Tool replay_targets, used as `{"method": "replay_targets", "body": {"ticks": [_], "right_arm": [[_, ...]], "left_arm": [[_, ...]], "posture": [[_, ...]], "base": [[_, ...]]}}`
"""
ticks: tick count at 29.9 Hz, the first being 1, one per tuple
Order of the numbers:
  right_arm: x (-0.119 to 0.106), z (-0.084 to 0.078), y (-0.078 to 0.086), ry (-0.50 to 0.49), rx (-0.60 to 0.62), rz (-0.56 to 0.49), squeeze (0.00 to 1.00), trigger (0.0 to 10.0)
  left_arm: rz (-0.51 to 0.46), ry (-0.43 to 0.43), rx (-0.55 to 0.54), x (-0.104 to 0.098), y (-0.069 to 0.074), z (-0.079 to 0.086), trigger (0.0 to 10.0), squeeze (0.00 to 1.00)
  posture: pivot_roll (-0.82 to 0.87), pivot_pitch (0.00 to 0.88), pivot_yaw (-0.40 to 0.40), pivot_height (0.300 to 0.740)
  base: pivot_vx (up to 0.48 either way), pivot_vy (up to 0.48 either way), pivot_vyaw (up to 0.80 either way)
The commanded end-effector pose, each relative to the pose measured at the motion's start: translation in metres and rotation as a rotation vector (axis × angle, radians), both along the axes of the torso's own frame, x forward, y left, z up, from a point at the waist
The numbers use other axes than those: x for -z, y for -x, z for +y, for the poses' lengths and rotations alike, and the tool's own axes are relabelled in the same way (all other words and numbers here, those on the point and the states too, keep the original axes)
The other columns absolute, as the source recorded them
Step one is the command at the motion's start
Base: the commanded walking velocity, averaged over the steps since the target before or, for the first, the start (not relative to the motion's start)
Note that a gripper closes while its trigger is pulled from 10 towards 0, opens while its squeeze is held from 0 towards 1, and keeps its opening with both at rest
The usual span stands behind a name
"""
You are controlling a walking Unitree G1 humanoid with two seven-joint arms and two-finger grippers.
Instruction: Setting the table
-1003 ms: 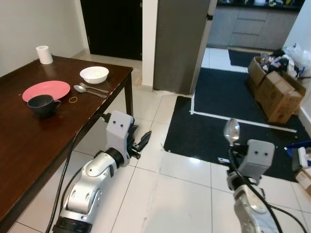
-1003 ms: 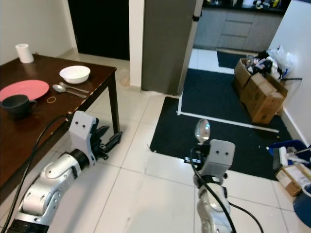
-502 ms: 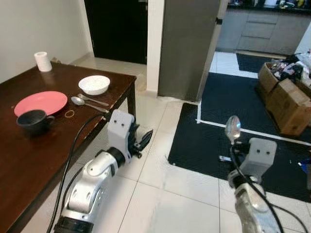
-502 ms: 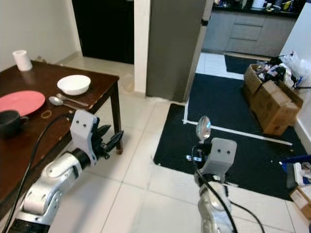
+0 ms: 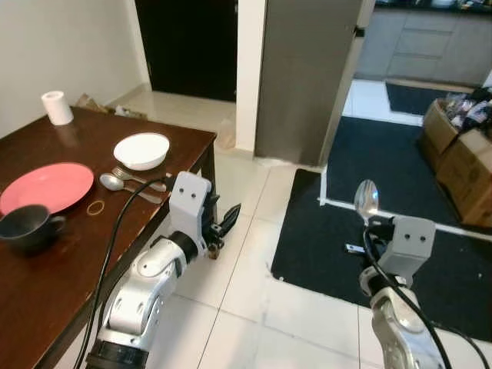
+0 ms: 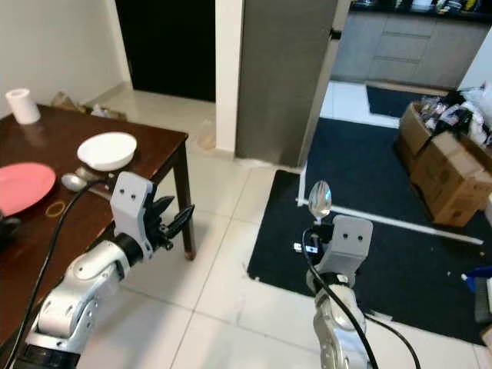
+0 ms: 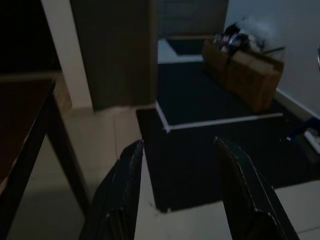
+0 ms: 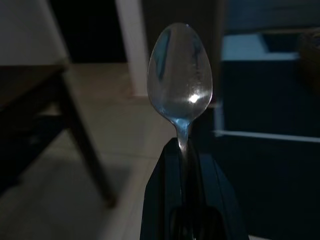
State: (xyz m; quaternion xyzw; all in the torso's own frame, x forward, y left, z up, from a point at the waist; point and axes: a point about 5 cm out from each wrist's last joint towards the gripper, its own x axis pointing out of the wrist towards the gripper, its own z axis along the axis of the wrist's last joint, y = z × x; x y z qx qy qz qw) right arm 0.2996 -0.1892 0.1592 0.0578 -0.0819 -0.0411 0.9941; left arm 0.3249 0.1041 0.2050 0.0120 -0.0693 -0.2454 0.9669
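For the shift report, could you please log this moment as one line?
right gripper: shut on upright silver metal spoon | left gripper: open, beside dark wooden table | on table: pink round plate, white bowl

Table near edge (image 5: 46,269): bare wood, open.
Table far end: plate (image 5: 46,187), cup (image 5: 27,228), bowl (image 5: 141,150), cutlery (image 5: 127,181) crowd it.
Floor (image 5: 246,307): open tile.

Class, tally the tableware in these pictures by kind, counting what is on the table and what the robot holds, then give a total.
Spoons: 2, one on the table, one in the right gripper
Forks: 1
Plates: 1
Bowls: 1
Cups: 1
Total: 6
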Motion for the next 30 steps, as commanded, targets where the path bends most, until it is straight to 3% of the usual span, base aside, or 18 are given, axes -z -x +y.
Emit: {"method": "replay_targets", "body": {"ticks": [1,3,11,18,22,30], "right_arm": [[-0.002,0.008,0.001,-0.003,-0.051,-0.017,0.0,10.0],[-0.003,0.015,0.002,0.008,-0.102,-0.024,0.05,10.0],[-0.003,0.021,0.002,-0.004,-0.153,-0.023,0.04,10.0],[-0.005,0.05,0.014,-0.047,-0.403,-0.034,0.0,10.0],[-0.006,0.063,0.019,-0.086,-0.486,-0.038,0.0,10.0],[-0.007,0.064,0.018,-0.1,-0.497,-0.043,0.0,10.0]], "left_arm": [[-0.001,0.008,-0.021,0.001,0.001,0.005,10.0,0.0],[-0.002,0.009,-0.02,0.001,0.003,0.005,10.0,0.0],[-0.002,0.01,-0.039,0.002,0.002,0.004,10.0,0.0],[0.037,-0.023,-0.155,0.012,-0.002,0.009,10.0,0.0],[0.05,-0.107,-0.243,0.025,0.0,0.016,10.0,0.0],[0.103,-0.126,-0.315,0.039,0.006,0.023,10.0,0.0]], "posture": [[0.05,0.057,0.074,0.74],[0.05,0.057,0.074,0.74],[0.05,0.049,0.072,0.74],[0.05,0.057,0.075,0.74],[0.05,0.057,0.075,0.74],[0.06,0.061,0.078,0.74]], "base": [[0.0,0.0,0.8],[0.0,0.0,0.8],[0.0,0.0,0.79],[0.0,0.0,0.79],[0.0,0.0,0.79],[0.0,0.0,0.79]]}}
